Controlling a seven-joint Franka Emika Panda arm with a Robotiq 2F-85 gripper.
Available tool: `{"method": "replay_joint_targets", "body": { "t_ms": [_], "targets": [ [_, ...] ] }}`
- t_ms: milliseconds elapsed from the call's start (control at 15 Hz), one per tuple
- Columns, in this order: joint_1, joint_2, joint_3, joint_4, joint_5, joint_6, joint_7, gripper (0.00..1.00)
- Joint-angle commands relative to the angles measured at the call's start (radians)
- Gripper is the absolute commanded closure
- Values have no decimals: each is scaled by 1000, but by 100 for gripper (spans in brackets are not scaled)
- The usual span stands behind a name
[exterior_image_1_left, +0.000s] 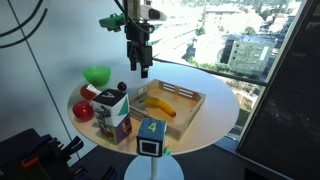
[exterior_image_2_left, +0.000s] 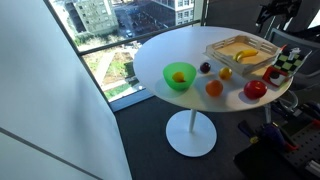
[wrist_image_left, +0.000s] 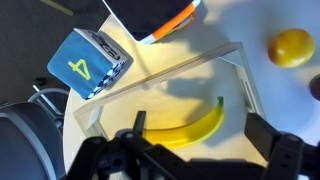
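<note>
My gripper (exterior_image_1_left: 141, 66) hangs open and empty above a shallow wooden tray (exterior_image_1_left: 192, 97) on a round white table (exterior_image_1_left: 215, 115). A yellow banana (exterior_image_1_left: 160, 105) lies alone in the tray. In the wrist view the banana (wrist_image_left: 190, 128) lies between my two spread fingers (wrist_image_left: 199, 124), well below them. The tray's rim (wrist_image_left: 180, 68) frames it. In an exterior view the gripper (exterior_image_2_left: 275, 15) shows at the top right, above the tray (exterior_image_2_left: 243, 52).
A blue cube marked 4 (wrist_image_left: 88, 62) stands beside the tray. A green bowl (exterior_image_2_left: 179, 76), an orange (exterior_image_2_left: 214, 88), a red apple (exterior_image_2_left: 256, 89), a lemon (exterior_image_2_left: 226, 73), a dark plum (exterior_image_2_left: 205, 68) and printed boxes (exterior_image_1_left: 113, 112) share the table. Windows stand close behind.
</note>
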Motion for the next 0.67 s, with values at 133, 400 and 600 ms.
{"method": "replay_joint_targets", "body": {
  "t_ms": [133,400,600],
  "targets": [
    [-5,85,-10,30,15,75,89,0],
    [-2,147,-20,44,26,119,143,0],
    [2,193,-25,68,32,133,174,0]
  ]
}}
